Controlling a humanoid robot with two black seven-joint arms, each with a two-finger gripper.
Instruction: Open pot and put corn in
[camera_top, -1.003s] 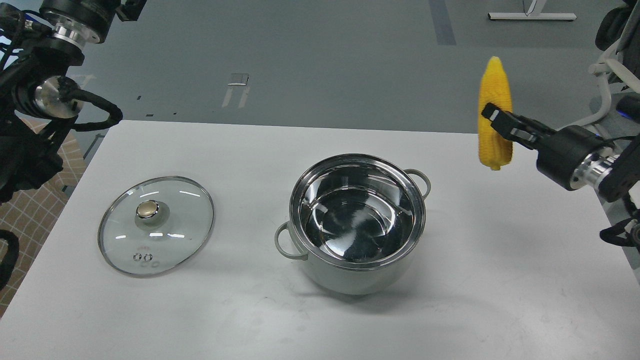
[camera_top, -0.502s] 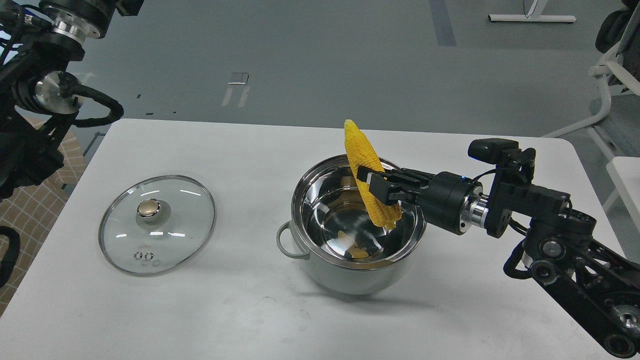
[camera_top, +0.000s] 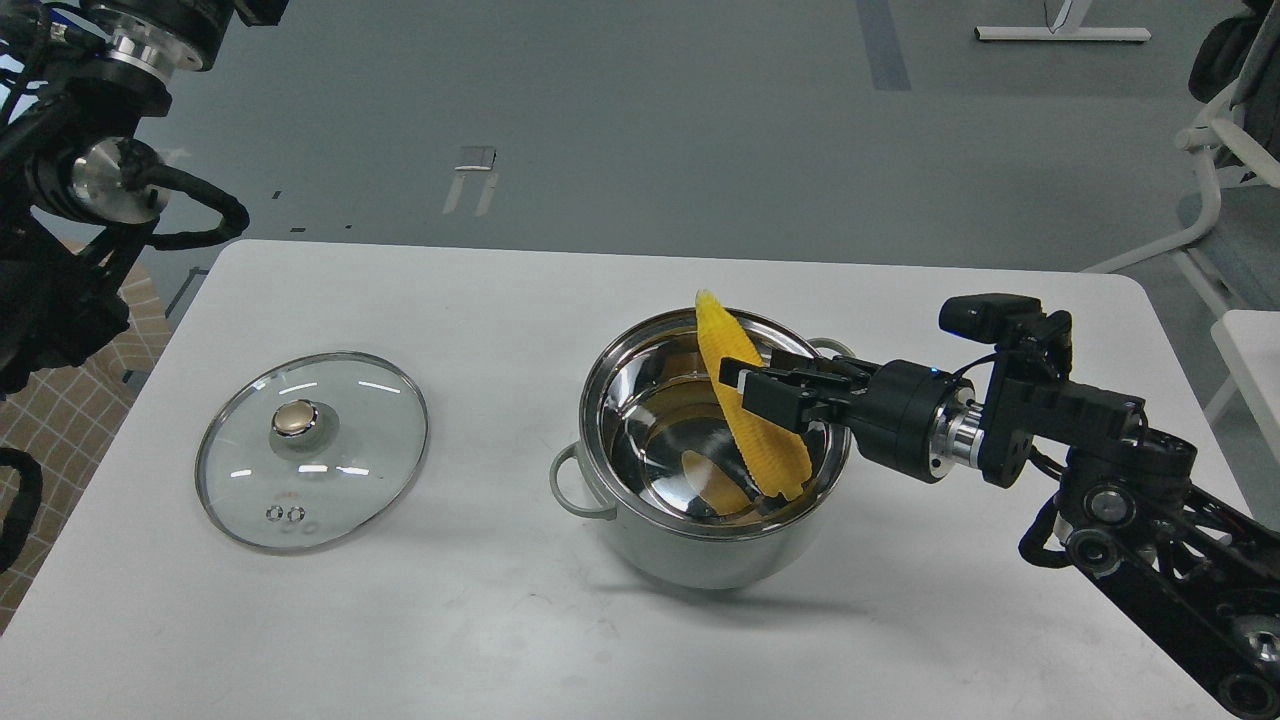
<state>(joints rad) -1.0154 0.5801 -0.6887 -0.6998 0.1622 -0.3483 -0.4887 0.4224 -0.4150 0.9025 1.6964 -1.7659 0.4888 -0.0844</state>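
The pale grey-green pot (camera_top: 700, 555) stands open on the white table, its steel inside showing. My right gripper (camera_top: 752, 392) reaches in from the right over the pot's rim and is shut on the yellow corn (camera_top: 750, 415). The corn stands tilted, its pointed tip above the far rim and its thick end low inside the pot. Its yellow reflection shows on the steel bottom. My left arm (camera_top: 90, 180) is raised at the far left; its gripper is out of view.
The glass lid (camera_top: 312, 448) with a gold knob lies flat on the table (camera_top: 450, 620) left of the pot. A white chair frame (camera_top: 1215, 170) stands beyond the table's right edge.
My right gripper carried the corn from high at the right to over the pot, then lowered it, so its thick end now sits inside the pot.
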